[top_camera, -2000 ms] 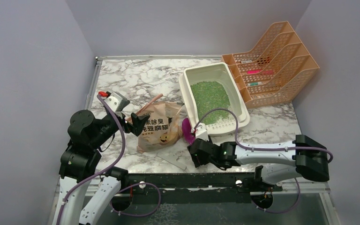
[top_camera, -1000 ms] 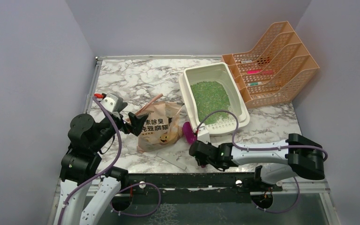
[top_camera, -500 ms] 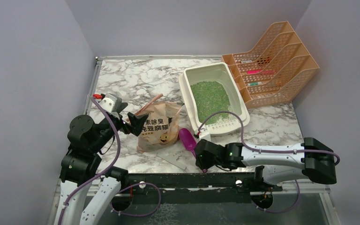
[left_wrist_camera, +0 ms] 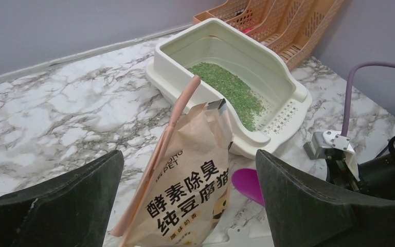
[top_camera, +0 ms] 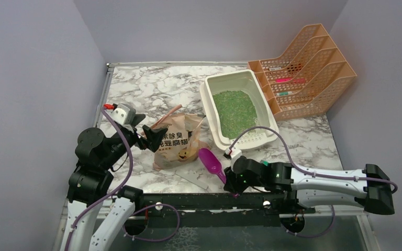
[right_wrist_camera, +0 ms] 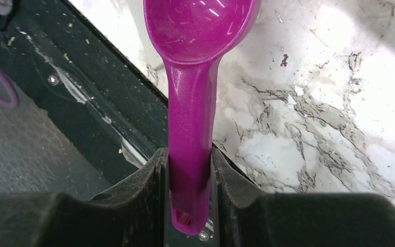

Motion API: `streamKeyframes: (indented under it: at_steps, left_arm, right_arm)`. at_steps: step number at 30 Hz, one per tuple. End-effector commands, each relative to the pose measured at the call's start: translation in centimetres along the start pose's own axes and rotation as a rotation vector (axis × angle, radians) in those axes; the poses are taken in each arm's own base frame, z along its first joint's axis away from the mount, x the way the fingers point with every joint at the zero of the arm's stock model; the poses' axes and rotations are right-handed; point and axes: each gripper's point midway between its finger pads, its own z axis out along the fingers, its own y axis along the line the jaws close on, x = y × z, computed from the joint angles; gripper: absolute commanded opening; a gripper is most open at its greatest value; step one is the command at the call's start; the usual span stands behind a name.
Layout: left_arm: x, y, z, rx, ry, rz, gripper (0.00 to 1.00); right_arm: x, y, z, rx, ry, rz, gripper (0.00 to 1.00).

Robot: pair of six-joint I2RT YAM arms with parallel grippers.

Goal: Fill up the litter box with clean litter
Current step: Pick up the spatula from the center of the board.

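My right end effector (right_wrist_camera: 189, 175) was clamped on the handle of the magenta scoop (top_camera: 211, 163), low in the centre of the overhead frame, at the near edge of the marble surface (top_camera: 152, 89). The scoop's bowl pointed toward the upper left. My left end effector (top_camera: 152, 137) hung at the left of the frame with its fingers spread wide and nothing between them, facing the tan paper bag (top_camera: 178, 141). The litter box (top_camera: 205, 99) sat right of centre in the upper half of the frame, just beside the orange file rack (top_camera: 309, 73). The clean litter (top_camera: 234, 111) lay as a green layer across the box's floor.
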Motion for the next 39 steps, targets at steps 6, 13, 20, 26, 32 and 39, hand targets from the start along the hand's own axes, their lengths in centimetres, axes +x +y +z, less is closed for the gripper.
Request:
streamKeyframes:
  at_steps: [6,13,20,26,32,39]
  left_arm:
    - [-0.6,-2.3,1.1,0.15,0.037,-0.041,0.95]
    - [-1.7,-3.6,2.4,0.258,0.071,-0.033,0.93]
    - [-2.0,-5.6,3.5,0.417,0.129,-0.066,0.82]
    - [-1.6,-7.0,2.9,0.52,0.16,-0.078,0.75]
    - [-0.1,-8.0,1.9,0.593,0.205,-0.085,0.72]
    - [1.6,-8.1,1.1,0.61,0.237,-0.07,0.69]
  right_arm:
    - [-7.5,1.4,-4.6,-0.115,-0.434,-0.185,0.03]
    - [-13.4,2.2,-9.4,-0.045,-0.664,-0.58,0.01]
    - [-15.9,3.2,-9.5,0.018,-0.65,-0.807,0.01]
    - [-16.9,2.5,-9.2,0.103,-0.601,-0.889,0.01]
    - [-17.4,2.9,-10.1,0.091,-0.643,-0.883,0.01]
    - [-18.5,4.2,-11.3,0.06,-0.689,-0.893,0.01]
